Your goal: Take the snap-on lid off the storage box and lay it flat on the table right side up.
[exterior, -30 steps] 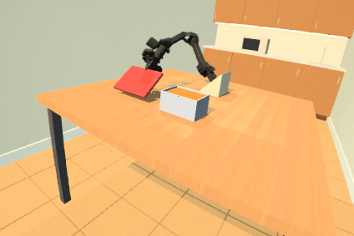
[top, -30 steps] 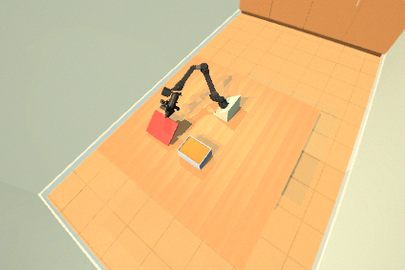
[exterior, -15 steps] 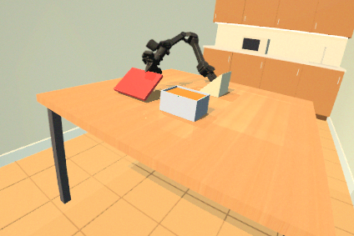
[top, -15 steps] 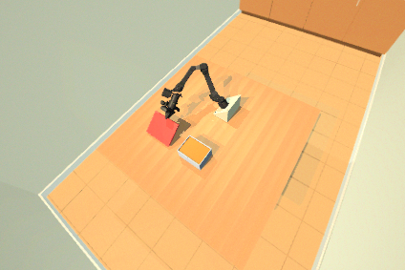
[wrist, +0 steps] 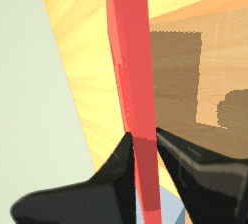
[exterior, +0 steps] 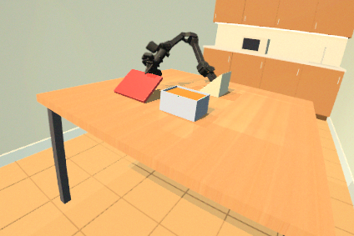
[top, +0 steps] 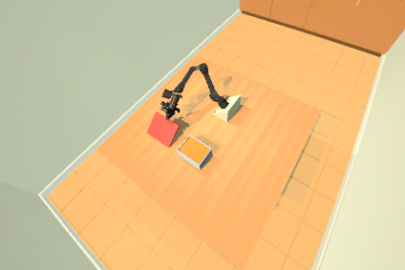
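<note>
The red lid [top: 162,130] [exterior: 139,86] [wrist: 134,75] is off the box, tilted steeply, its lower edge near or on the table left of the box; contact is not clear. My gripper [top: 167,117] [exterior: 149,72] [wrist: 142,134] is shut on the lid's upper edge. In the wrist view the lid's narrow edge runs between the two fingertips. The storage box [top: 195,152] [exterior: 179,106] stands upright and open on the table, white and blue-grey outside, with an orange inside. A corner of a blue-grey surface shows low in the wrist view. Which face of the lid is its top is hard to tell.
The wooden table [top: 248,175] [exterior: 250,161] carries everything. A pale wedge-shaped block [top: 232,109] [exterior: 223,85] stands at the arm's base, behind the box. The lid and box are apart, with a gap between them. The table's left edge lies beyond the lid, near the wall.
</note>
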Motion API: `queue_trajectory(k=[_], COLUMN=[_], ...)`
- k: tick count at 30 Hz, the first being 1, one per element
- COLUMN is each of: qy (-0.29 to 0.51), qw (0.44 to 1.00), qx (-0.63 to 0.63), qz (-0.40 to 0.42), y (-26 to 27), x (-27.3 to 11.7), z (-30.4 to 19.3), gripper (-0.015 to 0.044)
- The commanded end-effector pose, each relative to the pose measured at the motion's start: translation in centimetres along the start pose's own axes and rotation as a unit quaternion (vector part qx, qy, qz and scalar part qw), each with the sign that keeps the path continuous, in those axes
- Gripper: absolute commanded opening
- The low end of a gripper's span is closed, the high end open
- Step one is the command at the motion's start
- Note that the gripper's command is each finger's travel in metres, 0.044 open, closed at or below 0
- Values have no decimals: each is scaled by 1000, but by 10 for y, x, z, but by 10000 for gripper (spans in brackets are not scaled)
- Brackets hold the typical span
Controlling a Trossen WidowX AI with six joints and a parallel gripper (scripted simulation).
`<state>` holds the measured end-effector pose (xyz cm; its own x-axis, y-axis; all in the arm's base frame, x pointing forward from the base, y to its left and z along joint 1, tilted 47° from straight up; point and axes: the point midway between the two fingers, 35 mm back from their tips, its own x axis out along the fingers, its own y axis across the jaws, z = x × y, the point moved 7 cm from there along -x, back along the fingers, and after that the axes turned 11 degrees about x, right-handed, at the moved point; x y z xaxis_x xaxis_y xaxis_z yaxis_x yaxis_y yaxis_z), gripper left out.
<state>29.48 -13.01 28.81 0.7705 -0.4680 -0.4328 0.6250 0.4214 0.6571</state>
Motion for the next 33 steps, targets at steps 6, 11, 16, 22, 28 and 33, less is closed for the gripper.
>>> queue_trajectory(k=[6, 11, 16, 22, 28, 33], qy=[1, 1, 1, 1, 1, 1], qw=[1000, 1000, 1000, 1000, 1000, 1000], qx=[-2, -2, -2, -2, -2, -3], qz=[5, 5, 5, 5, 5, 5], y=[-4, -7, -10, -13, -17, -20], x=[4, 7, 10, 13, 16, 18], z=[1, 2, 2, 3, 4, 4], gripper=[0, 0, 0, 0, 0, 0])
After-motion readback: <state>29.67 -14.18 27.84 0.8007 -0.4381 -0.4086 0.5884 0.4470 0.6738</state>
